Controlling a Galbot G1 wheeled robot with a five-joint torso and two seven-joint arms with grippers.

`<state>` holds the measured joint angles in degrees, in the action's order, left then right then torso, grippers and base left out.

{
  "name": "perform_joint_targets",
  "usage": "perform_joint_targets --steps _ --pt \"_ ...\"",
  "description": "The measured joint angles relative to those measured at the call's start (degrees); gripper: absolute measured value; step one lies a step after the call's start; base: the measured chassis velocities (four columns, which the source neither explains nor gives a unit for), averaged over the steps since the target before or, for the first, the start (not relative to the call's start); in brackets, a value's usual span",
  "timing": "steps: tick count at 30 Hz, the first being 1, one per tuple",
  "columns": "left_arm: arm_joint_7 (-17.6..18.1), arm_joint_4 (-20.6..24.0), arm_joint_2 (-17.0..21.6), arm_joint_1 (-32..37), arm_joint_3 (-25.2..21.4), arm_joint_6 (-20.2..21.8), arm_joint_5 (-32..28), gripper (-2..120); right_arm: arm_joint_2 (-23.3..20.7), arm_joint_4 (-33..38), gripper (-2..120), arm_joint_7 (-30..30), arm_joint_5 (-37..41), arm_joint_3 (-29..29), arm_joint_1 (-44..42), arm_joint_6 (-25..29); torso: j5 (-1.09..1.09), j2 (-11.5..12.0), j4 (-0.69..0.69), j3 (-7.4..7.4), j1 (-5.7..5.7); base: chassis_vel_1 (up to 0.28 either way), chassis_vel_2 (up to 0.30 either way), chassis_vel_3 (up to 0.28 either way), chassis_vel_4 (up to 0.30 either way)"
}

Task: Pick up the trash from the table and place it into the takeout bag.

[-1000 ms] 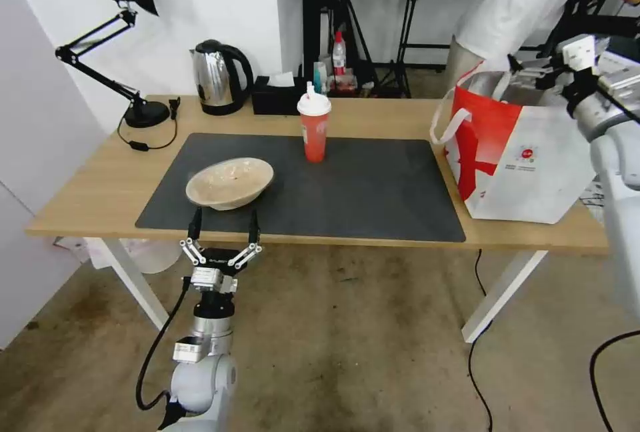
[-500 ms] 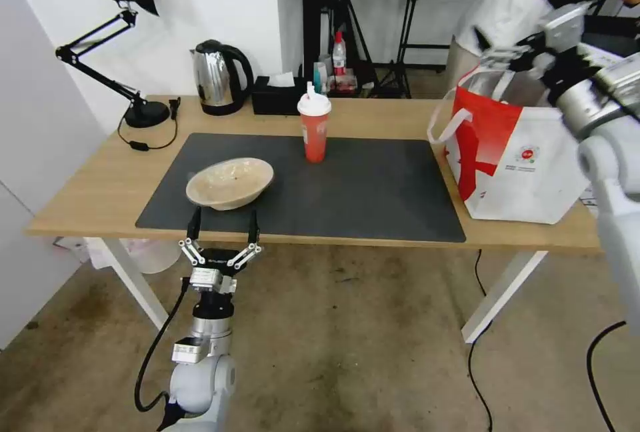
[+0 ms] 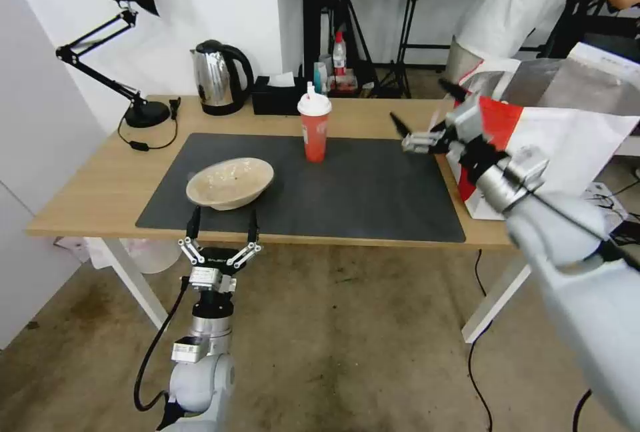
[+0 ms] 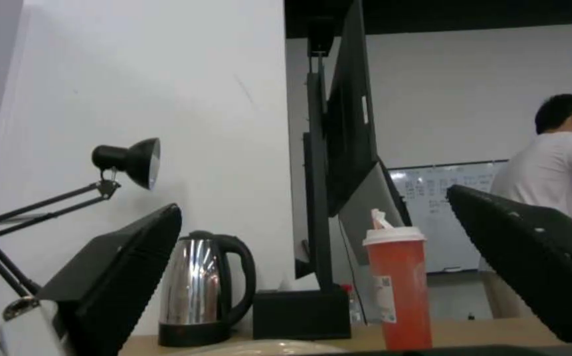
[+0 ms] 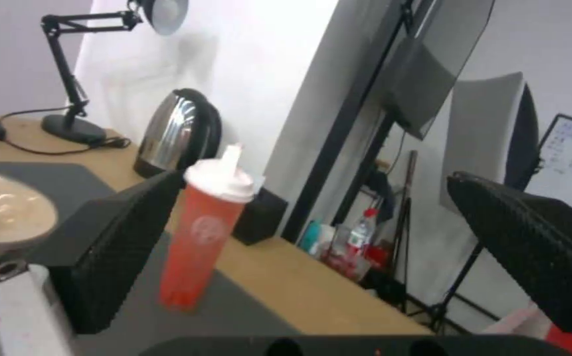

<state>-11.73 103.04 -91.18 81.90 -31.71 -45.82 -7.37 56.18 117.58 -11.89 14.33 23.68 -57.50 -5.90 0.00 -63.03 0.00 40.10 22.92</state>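
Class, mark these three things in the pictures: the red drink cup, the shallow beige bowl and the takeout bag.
red drink cup (image 3: 314,135), head view, on the red body below the white lid.
shallow beige bowl (image 3: 230,182), head view, on the inside near its middle.
takeout bag (image 3: 573,145), head view, on the white front panel.

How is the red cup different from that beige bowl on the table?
The red cup is tall, narrow and closed by a white lid; the beige bowl is wide, shallow and open. The cup stands mid-mat toward the far edge; the bowl sits nearer, toward the left pincer. Both rest on the dark mat.
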Motion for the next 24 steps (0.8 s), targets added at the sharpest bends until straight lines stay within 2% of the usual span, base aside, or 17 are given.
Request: perform_joint_targets --steps 12,16,17,20,21,24 --pt "0.00 0.85 0.00 0.50 0.10 0.02 0.09 100 6.74 -0.43 100 2.31 -4.11 0.44 -9.96 6.60 0.00 0.00 0.00 0.00 -0.01 0.000 0.000 0.000 0.000" --pt "0.00 1.15 0.01 0.68 0.02 0.02 0.10 100 11.45 -1.01 100 6.97 -9.58 0.27 -14.92 15.90 -0.01 0.00 0.00 0.00 -0.01 0.000 0.000 0.000 0.000" --pt "0.00 1.15 0.01 0.68 0.02 0.02 0.10 100 11.45 -1.01 100 6.97 -9.58 0.27 -14.92 15.90 -0.01 0.00 0.00 0.00 -0.01 0.000 0.000 0.000 0.000" --pt "0.00 1.19 0.02 0.60 0.05 0.02 0.10 100 14.41 -1.67 100 11.62 -13.17 -0.64 -18.27 21.68 0.00 0.00 0.00 0.01 -0.01 0.000 0.000 0.000 0.000" --pt "0.00 1.19 0.02 0.60 0.05 0.02 0.10 100 14.41 -1.67 100 11.62 -13.17 -0.64 -18.27 21.68 0.00 0.00 0.00 0.01 -0.01 0.000 0.000 0.000 0.000" --pt "0.00 1.19 0.10 0.43 0.14 0.02 0.10 100 16.58 -3.01 100 15.85 -17.49 -1.33 -21.54 29.15 -0.01 0.00 0.00 0.00 -0.01 0.000 0.000 0.000 0.000"
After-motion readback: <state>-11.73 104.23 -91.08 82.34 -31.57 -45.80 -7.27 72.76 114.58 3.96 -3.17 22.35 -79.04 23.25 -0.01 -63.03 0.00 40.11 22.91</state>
